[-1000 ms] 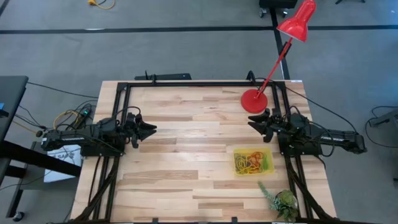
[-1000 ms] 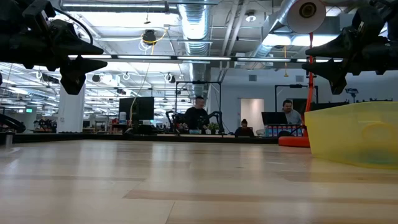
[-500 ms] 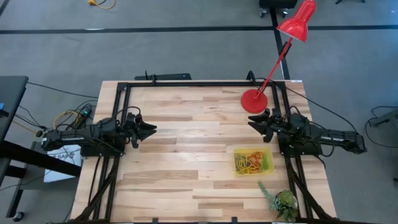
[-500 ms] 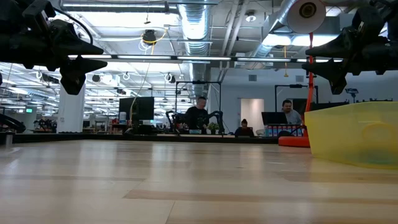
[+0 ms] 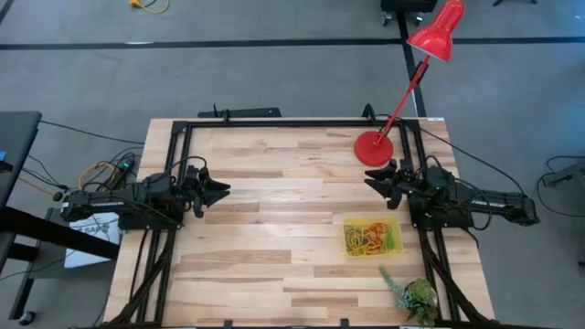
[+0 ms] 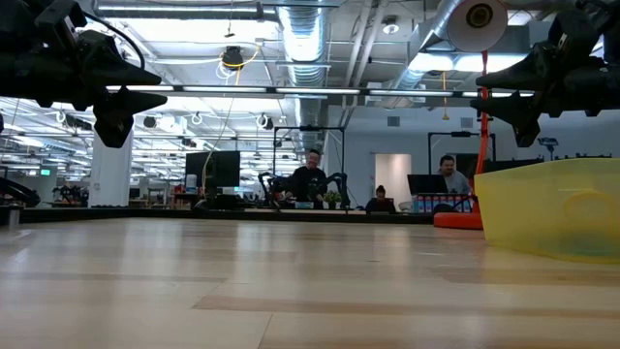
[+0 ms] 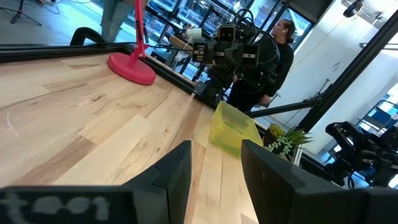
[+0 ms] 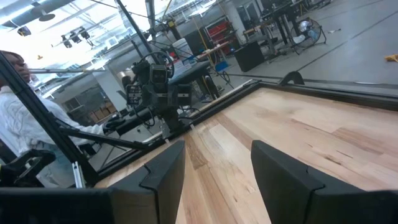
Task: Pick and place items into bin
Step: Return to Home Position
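Note:
The yellow translucent bin (image 5: 371, 237) rests on the table near its right edge, with a tangle of orange, yellow and green rubber bands (image 5: 366, 239) lying inside it. In the low view the bin (image 6: 548, 207) stands at the right, and in the left wrist view the bin (image 7: 233, 129) shows beyond the fingers. My left gripper (image 5: 222, 189) hovers open above the table's left side. My right gripper (image 5: 371, 178) hovers open at the right side, just on the far side of the bin. Neither holds anything.
A red lamp stands with its round base (image 5: 373, 148) at the far right of the table, close to my right gripper. A green plant sprig (image 5: 409, 291) lies at the near right corner. A black frame (image 5: 274, 123) runs around the table's edges. People sit in the room beyond.

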